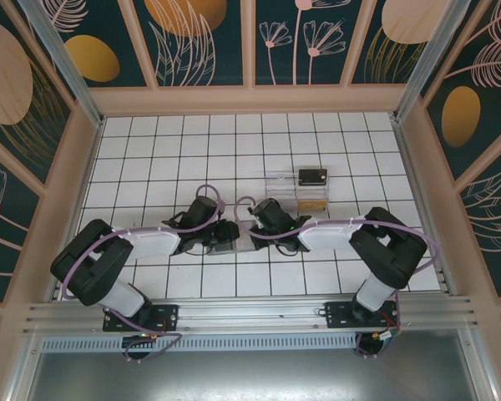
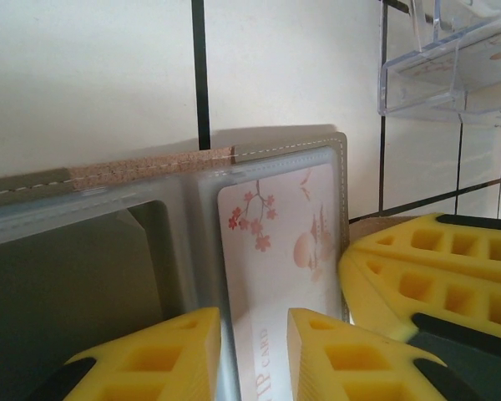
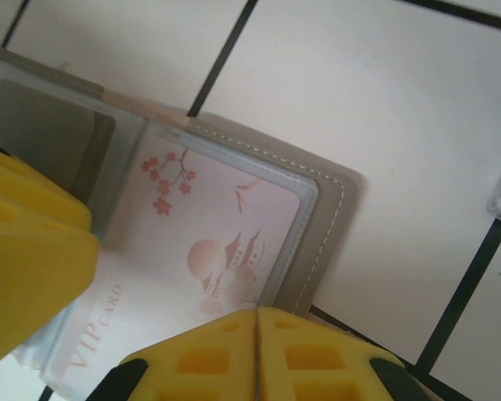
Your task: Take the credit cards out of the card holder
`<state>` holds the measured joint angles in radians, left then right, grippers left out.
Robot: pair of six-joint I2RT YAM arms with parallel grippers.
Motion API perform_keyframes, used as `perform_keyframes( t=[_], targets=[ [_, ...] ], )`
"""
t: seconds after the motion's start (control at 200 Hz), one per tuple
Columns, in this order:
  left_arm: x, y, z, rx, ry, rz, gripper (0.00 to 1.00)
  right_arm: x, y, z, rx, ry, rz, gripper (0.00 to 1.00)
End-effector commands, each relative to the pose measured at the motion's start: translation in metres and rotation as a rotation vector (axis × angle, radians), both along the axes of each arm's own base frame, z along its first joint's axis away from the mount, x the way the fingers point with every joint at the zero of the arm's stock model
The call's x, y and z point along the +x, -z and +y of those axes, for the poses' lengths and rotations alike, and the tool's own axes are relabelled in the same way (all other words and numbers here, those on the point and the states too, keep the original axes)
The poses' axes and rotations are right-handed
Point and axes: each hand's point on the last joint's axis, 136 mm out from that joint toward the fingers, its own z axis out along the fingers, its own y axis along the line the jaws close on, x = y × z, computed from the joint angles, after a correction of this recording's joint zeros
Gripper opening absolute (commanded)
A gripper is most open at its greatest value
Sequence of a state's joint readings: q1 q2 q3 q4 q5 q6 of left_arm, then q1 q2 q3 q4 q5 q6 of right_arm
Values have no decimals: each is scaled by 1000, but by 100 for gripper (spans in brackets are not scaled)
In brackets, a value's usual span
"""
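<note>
The card holder [image 1: 231,244] lies open on the white tiles between my two grippers, grey with a stitched edge [image 2: 294,150] and a cork strap. A pale credit card [image 2: 275,242] printed with pink blossoms and "VIP CARD" sits in its clear sleeve, the near end sticking out [image 3: 108,326]. My left gripper [image 2: 255,326] is open, its yellow fingers apart over that end of the card. At the holder's outer edge [image 3: 334,200], my right gripper [image 3: 257,322] is shut, its tips pressed together. A black card [image 1: 311,177] and a tan one [image 1: 312,203] lie farther back.
A clear plastic tray [image 1: 282,185] stands just behind the grippers, holding the black and tan cards; its corner [image 2: 442,67] shows in the left wrist view. Wooden walls ring the tiled table [image 1: 150,150]. Open tiles lie to the far left and back.
</note>
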<state>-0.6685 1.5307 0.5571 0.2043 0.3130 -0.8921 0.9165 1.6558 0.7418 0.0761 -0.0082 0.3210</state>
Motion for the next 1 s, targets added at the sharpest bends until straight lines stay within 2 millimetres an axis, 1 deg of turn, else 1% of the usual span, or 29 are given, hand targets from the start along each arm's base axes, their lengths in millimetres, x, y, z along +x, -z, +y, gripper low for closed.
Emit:
perform_keyframes(
  t=[0.0,0.15,0.25,0.285,0.355,0.445,0.475,0.596,0.631,0.701,0.761,0.866,0.991],
  targets=[
    [-8,18,10,67,7,48,29,-6,8,7,14,-22,30,12],
    [-8,19,10,68,6,50,29,-7,7,10,17,-25,27,12],
    [-8,19,10,67,7,51,26,-6,7,10,15,-25,24,12],
    [-9,18,10,66,7,51,24,-6,7,10,15,-25,24,12],
    [-9,18,10,65,9,50,16,-6,7,9,14,-23,26,12],
    [-9,18,10,65,9,51,15,-6,8,8,9,-21,25,12],
    [-9,18,10,64,10,52,13,-7,9,8,7,-21,26,12],
    [-9,17,10,63,9,51,13,-7,11,6,0,-15,29,12],
    [-9,17,10,62,10,50,10,-7,12,6,-1,-15,30,12],
    [-9,16,10,65,10,47,9,-6,15,5,-11,-11,33,12],
    [-9,16,11,69,11,46,4,-6,17,3,-20,-6,35,12],
    [-10,15,14,81,12,42,3,-7,21,1,-32,0,42,12],
    [-9,13,19,92,9,38,3,-7,22,1,-32,2,44,12]
  ],
)
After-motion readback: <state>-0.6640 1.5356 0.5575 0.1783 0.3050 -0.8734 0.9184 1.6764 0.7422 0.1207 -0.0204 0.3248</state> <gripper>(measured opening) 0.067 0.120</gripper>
